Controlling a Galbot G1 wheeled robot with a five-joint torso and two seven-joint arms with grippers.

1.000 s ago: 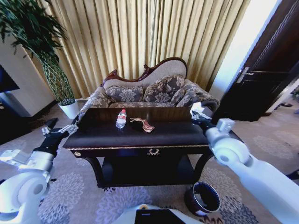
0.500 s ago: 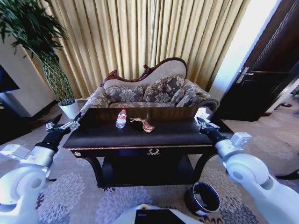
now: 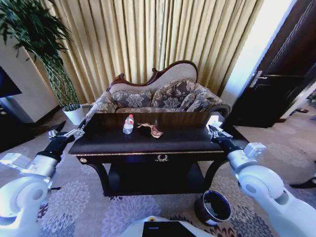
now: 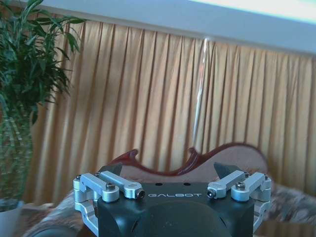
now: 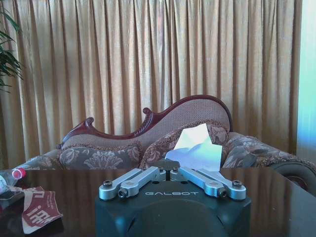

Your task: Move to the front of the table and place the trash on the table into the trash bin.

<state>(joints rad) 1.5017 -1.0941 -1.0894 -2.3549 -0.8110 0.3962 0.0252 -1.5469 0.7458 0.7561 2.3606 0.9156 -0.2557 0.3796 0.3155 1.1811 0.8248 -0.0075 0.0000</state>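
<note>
Over the last second the right arm has swung out a little above the bench's right end towards 3 o'clock. In the last half second the whole head view has also shifted a little, which is the camera moving, not the things.

The right tool [image 3: 213, 130] is at the right-hand edge of the large dark glossy wooden bench [image 3: 148, 143]. Its fingers are pressed together on the crumpled white paper [image 3: 214, 120], as the right wrist view shows. I judge that the first piece of trash has been picked up and not yet dropped.

The small round dark maroon trash bin [image 3: 198, 212] stands on the carpet at 5 o'clock from the bench, near its right front leg.

The clear plastic bottle with a red cap [image 3: 128, 124] lies at about 10 o'clock from the middle of the bench top. The brownish-red wrapper [image 3: 152, 130] lies just beside it at its 4 o'clock. Both are left to clear.

The left tool [image 3: 74, 132] hangs at the bench's left end, at 9 o'clock, with its fingers spread and nothing between them.

Each tool body reads "GALBOT". The wrapper carries white characters and the bottle a red-white label, and I cannot read either.
</note>
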